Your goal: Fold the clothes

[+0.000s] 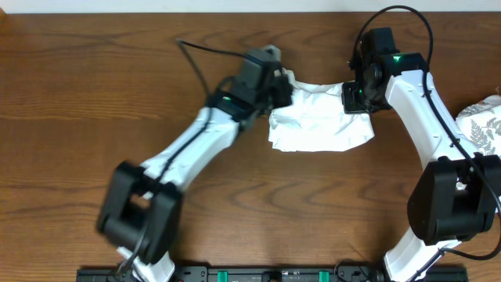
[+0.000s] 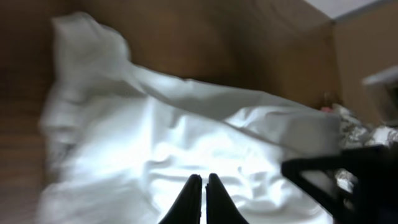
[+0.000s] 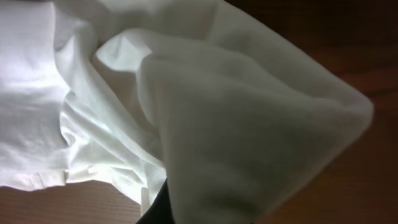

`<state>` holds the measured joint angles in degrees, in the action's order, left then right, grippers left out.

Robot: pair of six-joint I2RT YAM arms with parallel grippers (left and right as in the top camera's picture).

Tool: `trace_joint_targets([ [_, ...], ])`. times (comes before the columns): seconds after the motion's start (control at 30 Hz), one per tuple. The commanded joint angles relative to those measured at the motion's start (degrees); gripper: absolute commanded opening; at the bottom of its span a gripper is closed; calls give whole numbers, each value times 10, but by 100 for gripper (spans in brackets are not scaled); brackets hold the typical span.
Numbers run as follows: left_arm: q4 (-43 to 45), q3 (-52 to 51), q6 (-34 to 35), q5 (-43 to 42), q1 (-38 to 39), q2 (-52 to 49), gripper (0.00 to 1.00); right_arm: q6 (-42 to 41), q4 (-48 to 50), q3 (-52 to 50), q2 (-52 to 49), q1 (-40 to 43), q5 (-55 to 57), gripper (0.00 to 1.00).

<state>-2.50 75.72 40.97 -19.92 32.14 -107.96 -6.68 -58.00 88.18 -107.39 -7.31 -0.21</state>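
White T-shirt (image 1: 317,125) lies bunched in a crumpled heap on the wooden surface (image 1: 94,94), upper centre of the overhead view, between the two arms. Not flat: lots of wrinkles and overlapping folds, and the lower edge curves loosely. A narrow band of fabric along the top edge runs from one tool to the other.

Left tool (image 1: 280,90): at the shirt's upper left corner, over the fabric. In the wrist view both black fingertips (image 2: 188,198) are pressed together, with only a hairline gap between them. The shirt spreads out directly beneath them. Can't tell whether any cloth is caught between the tips. That view is soft and blurred. The arm is motion-blurred in the overhead view too.

Right tool (image 1: 356,98): at the shirt's upper right corner, pinching the fabric. In the wrist view a raised fold of white cloth drapes over the fingers and hides nearly all of them. Only a dark sliver shows at the bottom edge. The rest of the shirt falls away to the left in loose folds, and bare wood shows at lower left and on the right.

Fern-print cloth (image 1: 481,125): white with grey leaves, at the far right edge of the surface behind the right arm, well apart from the shirt.
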Motion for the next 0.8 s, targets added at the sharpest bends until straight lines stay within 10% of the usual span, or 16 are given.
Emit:
trace_joint_targets([
  [0.0,41,2,95,-31,12,-42,6,-40,-2,10,9,-3,-3,1],
  [0.77,219,2,185,-126,35,-246,6,-56,-19,10,9,-82,-16,1],
])
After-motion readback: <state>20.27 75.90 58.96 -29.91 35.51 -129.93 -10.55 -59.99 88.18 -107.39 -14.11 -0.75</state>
